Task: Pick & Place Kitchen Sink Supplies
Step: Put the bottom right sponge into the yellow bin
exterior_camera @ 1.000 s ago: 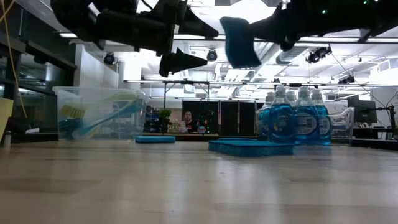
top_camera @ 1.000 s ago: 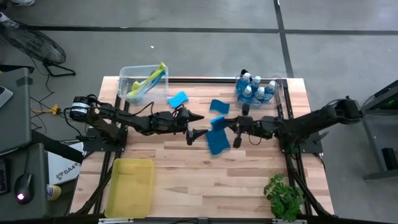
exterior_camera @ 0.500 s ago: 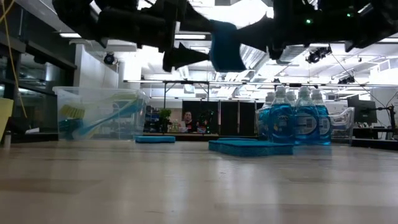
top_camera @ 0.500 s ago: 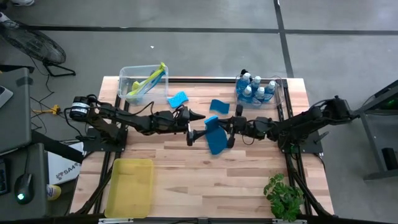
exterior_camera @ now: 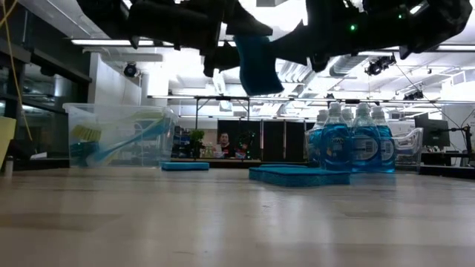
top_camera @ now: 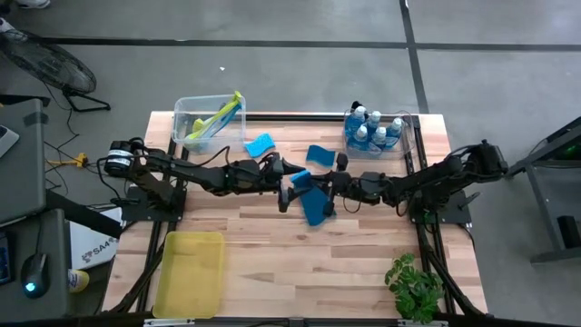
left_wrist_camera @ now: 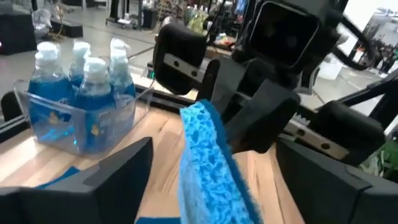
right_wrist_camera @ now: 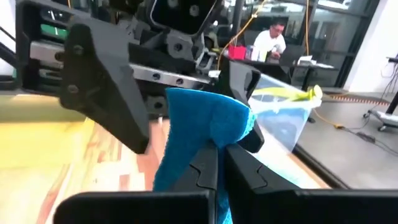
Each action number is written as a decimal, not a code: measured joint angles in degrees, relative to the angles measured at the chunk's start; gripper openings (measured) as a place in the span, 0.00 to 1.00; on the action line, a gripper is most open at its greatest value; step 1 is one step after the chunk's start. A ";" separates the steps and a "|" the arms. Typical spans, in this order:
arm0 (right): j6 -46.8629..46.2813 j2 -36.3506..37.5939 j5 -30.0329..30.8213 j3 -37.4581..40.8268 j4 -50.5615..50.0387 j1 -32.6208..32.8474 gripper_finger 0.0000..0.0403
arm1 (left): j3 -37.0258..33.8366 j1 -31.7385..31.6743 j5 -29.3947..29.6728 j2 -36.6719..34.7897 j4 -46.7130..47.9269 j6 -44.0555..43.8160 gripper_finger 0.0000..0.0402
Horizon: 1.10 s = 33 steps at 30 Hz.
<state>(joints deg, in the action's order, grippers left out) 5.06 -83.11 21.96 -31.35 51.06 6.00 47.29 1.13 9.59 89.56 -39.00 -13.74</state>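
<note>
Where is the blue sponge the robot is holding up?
In the high view the sponge hangs mid-table above another sponge, pinched by the right pincer, between the left pincer's open fingers.

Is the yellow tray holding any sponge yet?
No, the yellow tray shows only bare plastic; the right gripper holds a sponge in mid-air.

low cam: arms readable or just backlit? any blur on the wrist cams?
Low view: both arms are black silhouettes against bright ceiling lights; the held sponge still reads blue. Left wrist view: own fingers soft in the foreground, sponge texture sharper. Right wrist view: nearby gripper parts soft, bin behind clearer.
</note>
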 joint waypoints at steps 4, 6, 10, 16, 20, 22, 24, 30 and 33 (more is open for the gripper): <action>-0.58 0.00 0.24 0.00 -1.79 0.02 0.00 | -0.04 0.00 0.32 0.07 0.15 0.20 0.71; -0.68 0.00 0.38 0.00 -1.52 0.00 0.00 | -0.04 0.00 0.38 0.04 0.83 0.06 0.64; -0.65 0.00 1.48 0.00 -1.10 0.02 0.00 | -0.07 0.00 0.47 0.07 3.37 -1.19 0.51; -1.03 0.00 1.53 0.00 -2.15 0.02 0.00 | -0.07 0.02 3.39 0.07 3.61 -1.51 0.30; -1.16 0.02 1.52 0.00 -2.35 0.01 0.00 | -0.07 0.02 3.47 0.07 3.88 -1.51 0.16; -1.16 0.01 1.47 0.00 -2.49 0.02 0.00 | -0.07 0.02 3.45 0.07 4.43 -1.51 0.08; -1.14 0.02 1.19 0.02 -2.59 0.02 0.00 | -0.07 0.07 3.44 0.05 4.52 -1.51 0.03; -0.09 0.02 -0.68 0.02 -3.36 -0.02 0.07 | -0.11 0.07 3.03 0.02 5.09 -1.51 0.04; -0.09 0.02 -0.42 0.02 -3.77 -0.04 0.17 | -0.15 0.07 2.89 0.02 5.61 -1.51 0.02</action>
<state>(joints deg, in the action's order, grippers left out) 4.97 -83.09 21.54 -31.33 47.29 5.96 47.13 1.19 12.48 89.58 -33.39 -15.25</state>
